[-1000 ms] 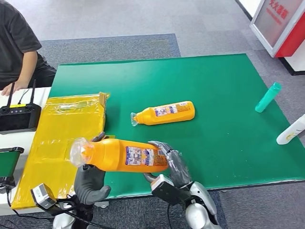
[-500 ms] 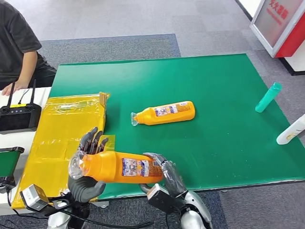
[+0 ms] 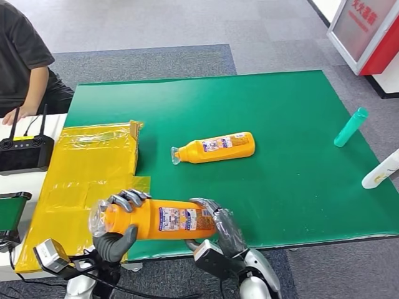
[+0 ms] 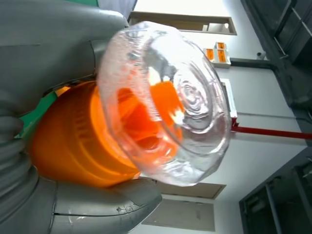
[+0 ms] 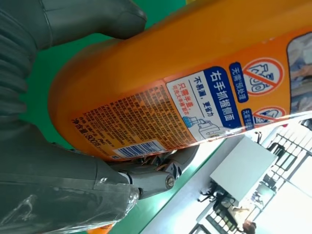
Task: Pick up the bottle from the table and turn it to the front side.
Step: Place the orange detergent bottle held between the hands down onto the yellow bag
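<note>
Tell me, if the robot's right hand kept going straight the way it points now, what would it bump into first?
Probably the second orange bottle lying on the green mat. The right hand, gripping the base of the held bottle, points up the table roughly toward it, though depth is hard to judge.

An orange plastic bottle [image 4: 73, 141] with a clear, ribbed plastic cap [image 4: 165, 102] is gripped at its neck end by the left hand [image 4: 55, 146], grey fingers [image 4: 48, 53] on one side and the thick grey thumb [image 4: 103, 207] pressed against the opposite side. The cap is seen projecting beyond the fingers.
</note>
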You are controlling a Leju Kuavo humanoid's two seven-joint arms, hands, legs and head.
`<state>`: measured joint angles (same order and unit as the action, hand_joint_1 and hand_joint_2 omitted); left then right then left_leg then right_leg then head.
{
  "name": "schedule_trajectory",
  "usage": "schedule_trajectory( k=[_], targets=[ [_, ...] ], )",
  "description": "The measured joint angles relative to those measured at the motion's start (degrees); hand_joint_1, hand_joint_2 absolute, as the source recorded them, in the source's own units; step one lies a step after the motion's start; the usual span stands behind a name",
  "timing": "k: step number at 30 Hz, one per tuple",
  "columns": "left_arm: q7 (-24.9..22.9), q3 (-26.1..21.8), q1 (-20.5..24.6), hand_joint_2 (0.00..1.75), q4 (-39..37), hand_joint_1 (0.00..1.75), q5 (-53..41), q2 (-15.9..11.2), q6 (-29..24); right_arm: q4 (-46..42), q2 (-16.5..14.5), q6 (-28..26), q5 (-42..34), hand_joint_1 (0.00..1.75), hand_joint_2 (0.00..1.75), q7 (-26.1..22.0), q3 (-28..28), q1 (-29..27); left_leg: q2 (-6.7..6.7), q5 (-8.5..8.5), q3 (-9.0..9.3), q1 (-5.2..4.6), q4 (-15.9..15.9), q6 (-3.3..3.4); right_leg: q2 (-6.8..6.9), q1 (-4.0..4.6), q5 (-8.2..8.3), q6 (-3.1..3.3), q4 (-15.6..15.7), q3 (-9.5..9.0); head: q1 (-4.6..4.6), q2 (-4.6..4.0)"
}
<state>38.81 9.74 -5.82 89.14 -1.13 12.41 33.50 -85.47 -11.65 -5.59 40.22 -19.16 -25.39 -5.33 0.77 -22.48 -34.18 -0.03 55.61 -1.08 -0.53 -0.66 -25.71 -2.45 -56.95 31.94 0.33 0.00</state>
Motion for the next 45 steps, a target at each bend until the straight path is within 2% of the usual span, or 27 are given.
schedule_trajectory(
  k=[3, 4, 7, 12, 17, 22, 27, 30, 33, 38, 45],
  targets=[
    [0.01, 0.11, 0.47, 1.75, -0.33, 1.75, 0.18, 0.02, 0.04, -1.14, 0.0, 0.69, 0.31, 0.17, 1.75, 0.43, 0.24, -0.01, 0.0, 0.0, 0.0, 0.0, 0.0, 0.0, 0.0, 0.0, 0.0, 0.0, 0.0, 0.0, 0.0, 0.0],
    [0.01, 0.16, 0.59, 1.75, -0.42, 1.75, 0.02, 0.02, -0.25, -1.41, 0.0, 0.73, 0.4, 0.0, 1.75, 0.36, 0.28, -0.04, 0.0, 0.0, 0.0, 0.0, 0.0, 0.0, 0.0, 0.0, 0.0, 0.0, 0.0, -0.01, 0.0, 0.0],
    [0.01, 0.54, 0.23, 1.75, -0.5, 1.75, -3.04, -0.04, -3.72, -2.57, 0.01, -0.18, 0.41, 0.0, 1.75, -0.82, -0.18, -0.11, -0.01, 0.0, 0.01, 0.0, 0.0, 0.0, -0.02, 0.0, 0.0, 0.0, 0.0, 0.01, 0.01, 0.0],
    [-0.01, 0.91, -1.45, 1.75, 2.23, 1.75, -13.1, 0.03, -15.48, -6.05, -0.01, 0.23, 0.47, 0.0, 1.75, -0.55, -0.43, -0.17, -0.02, -0.01, -0.01, 0.0, 0.0, 0.0, -0.03, -0.01, 0.0, 0.0, 0.0, 0.05, 0.01, 0.0],
    [-0.02, 0.93, -1.97, 1.75, 4.82, 1.75, -16.99, 0.21, -19.21, -8.13, -0.08, 0.78, 0.71, 0.0, 1.75, -0.3, -0.05, -0.33, -0.02, 0.0, 0.0, 0.0, 0.0, 0.0, -0.03, 0.0, 0.0, 0.0, 0.0, 0.04, 0.01, 0.0],
    [-0.7, 0.92, -2.8, 1.75, 9.88, 1.75, -29.63, 0.91, -32.76, -9.86, -0.25, 0.91, 1.5, 0.0, 1.75, 0.17, 0.34, -1.14, -0.02, 0.0, 0.0, 0.0, 0.0, 0.0, -0.03, 0.0, 0.01, 0.0, 0.0, 0.04, 0.02, 0.0],
    [-6.03, 1.53, -3.19, 1.75, 17.2, 1.75, -45.39, 0.93, -44.95, -11.62, -0.58, 1.36, 1.98, 0.0, 1.75, 0.7, 0.88, -1.78, -0.02, 0.0, 0.01, 0.0, 0.0, 0.0, -0.03, 0.0, 0.0, 0.0, 0.0, 0.05, 0.01, 0.0],
    [-15.38, 3.45, -3.12, 1.75, 20.77, 1.75, -63.08, 0.71, -49.8, -12.39, -0.8, 1.67, 1.93, 0.0, 1.75, 0.79, 1.37, -2.02, -0.02, 0.0, 0.01, 0.0, 0.0, 0.0, -0.03, 0.0, 0.0, 0.0, 0.0, 0.05, 0.02, 0.0],
    [-25.69, 6.07, -2.79, 1.75, 22.34, 1.75, -76.96, 0.36, -50.53, -12.91, -1.0, 1.73, 1.79, 0.0, 1.75, 0.87, 1.96, -2.55, -0.02, 0.0, 0.01, 0.0, 0.0, 0.0, -0.03, -0.01, 0.01, 0.0, 0.0, 0.05, 0.01, 0.0],
    [-37.87, 8.99, -1.42, 1.75, 22.15, 1.75, -85.48, -0.74, -44.19, -13.29, -1.36, 0.86, 1.23, 0.0, 1.75, -0.31, 3.29, -3.98, -0.02, 0.0, 0.02, 0.0, 0.0, 0.0, -0.03, -0.01, 0.01, -0.01, 0.0, 0.05, 0.01, 0.0],
    [-45.98, 9.14, 2.89, 1.75, 14.39, 1.75, -87.87, -5.31, -37.09, -12.15, -1.38, -0.98, -0.58, 0.0, 1.75, -1.96, 3.54, -5.33, -0.02, 0.01, 0.02, 0.02, 0.0, -0.02, -0.03, 0.01, 0.01, 0.01, 0.0, 0.06, 0.0, 0.0]
  ],
)
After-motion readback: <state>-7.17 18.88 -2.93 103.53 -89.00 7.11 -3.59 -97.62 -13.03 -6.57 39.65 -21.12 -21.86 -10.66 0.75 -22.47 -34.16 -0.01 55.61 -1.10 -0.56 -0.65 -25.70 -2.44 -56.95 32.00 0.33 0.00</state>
